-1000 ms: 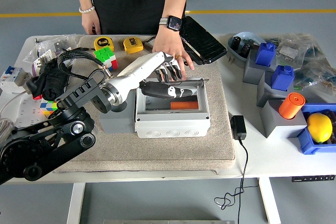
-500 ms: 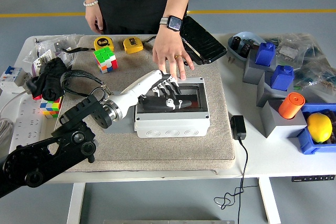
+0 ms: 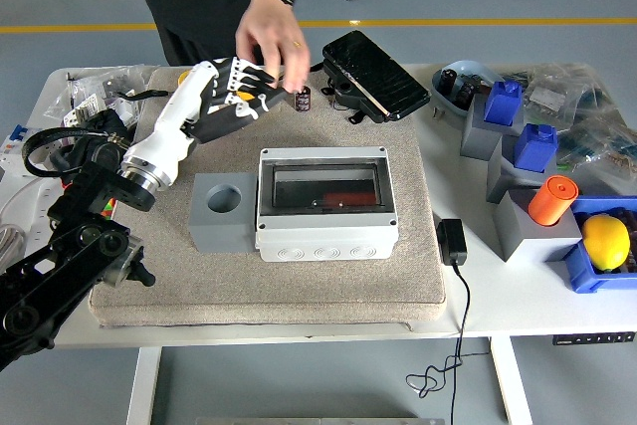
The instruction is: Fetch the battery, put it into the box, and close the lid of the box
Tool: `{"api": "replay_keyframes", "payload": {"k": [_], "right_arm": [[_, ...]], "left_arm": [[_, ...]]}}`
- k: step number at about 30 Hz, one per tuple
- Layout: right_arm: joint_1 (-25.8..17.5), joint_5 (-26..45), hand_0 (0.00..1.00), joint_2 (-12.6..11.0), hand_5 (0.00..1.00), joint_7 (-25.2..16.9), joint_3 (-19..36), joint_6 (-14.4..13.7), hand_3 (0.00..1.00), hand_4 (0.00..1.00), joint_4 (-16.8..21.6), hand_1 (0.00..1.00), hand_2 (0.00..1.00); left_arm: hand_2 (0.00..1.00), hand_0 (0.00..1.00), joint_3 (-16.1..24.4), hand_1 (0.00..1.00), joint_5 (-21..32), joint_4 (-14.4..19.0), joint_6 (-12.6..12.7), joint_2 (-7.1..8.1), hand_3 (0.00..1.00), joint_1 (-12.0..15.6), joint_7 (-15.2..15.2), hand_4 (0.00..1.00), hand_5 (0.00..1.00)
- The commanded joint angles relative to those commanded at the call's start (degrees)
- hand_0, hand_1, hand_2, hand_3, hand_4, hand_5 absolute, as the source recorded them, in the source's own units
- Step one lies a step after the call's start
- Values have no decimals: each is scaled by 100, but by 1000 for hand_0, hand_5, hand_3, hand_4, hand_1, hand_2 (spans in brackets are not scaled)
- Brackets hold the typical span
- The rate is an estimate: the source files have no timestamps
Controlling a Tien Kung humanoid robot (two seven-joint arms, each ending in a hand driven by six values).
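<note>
By a person's hand (image 3: 267,35), the small black battery (image 3: 303,100) stands on the mat just at three o'clock of the left hand (image 3: 231,97). Its fingers (image 3: 261,99) are spread, holding nothing. At six o'clock sits the grey box (image 3: 326,204), lid down.

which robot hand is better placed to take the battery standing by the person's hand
Left. The left robot hand is raised over the mat's far side with its fingers spread, right beside the small black battery standing by the person's hand. The right arm is not in view.
</note>
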State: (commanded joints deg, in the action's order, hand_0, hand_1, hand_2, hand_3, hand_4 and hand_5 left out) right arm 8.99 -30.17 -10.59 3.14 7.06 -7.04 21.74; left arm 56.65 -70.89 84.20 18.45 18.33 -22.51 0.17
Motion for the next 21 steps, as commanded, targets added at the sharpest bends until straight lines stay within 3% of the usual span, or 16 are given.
{"api": "replay_keyframes", "payload": {"k": [2, 3, 8, 9, 14, 15, 20, 21], "right_arm": [[-12, 23, 605, -10, 455, -2, 1, -5, 545, 925, -29, 625, 606], [-14, 28, 604, -13, 455, -1, 1, -6, 545, 925, -37, 625, 606], [-12, 59, 604, -29, 455, 18, 2, -3, 545, 925, -77, 625, 606], [-10, 58, 604, -29, 456, 21, 5, -1, 546, 926, -77, 625, 605], [3, 21, 604, -14, 456, 47, 49, 19, 546, 926, -53, 625, 605], [6, 24, 604, -9, 456, 50, 44, 22, 545, 926, -52, 625, 606], [20, 6, 604, -5, 456, 54, 65, 24, 545, 926, -47, 625, 606], [21, 8, 602, -6, 456, 53, 67, 22, 546, 926, -48, 625, 607]], "left_arm": [[609, 631, 310, 641, -153, -110, 6, 22, 593, 122, 35, 996, 554], [695, 740, 392, 731, -173, -132, 6, 35, 662, 155, 33, 998, 562], [695, 740, 991, 731, -546, -387, -150, 103, 662, 386, 207, 998, 562], [834, 819, 1059, 814, -608, -420, -182, 106, 803, 413, 246, 998, 555], [834, 819, 1442, 814, -553, -424, -190, 175, 803, 646, 202, 998, 555], [775, 763, 1480, 773, -512, -411, -166, 187, 767, 667, 158, 998, 554], [775, 763, 1610, 773, -539, -344, -131, 191, 767, 681, 97, 998, 554], [738, 730, 1622, 733, -569, -328, -128, 187, 721, 679, 95, 997, 553]]}}
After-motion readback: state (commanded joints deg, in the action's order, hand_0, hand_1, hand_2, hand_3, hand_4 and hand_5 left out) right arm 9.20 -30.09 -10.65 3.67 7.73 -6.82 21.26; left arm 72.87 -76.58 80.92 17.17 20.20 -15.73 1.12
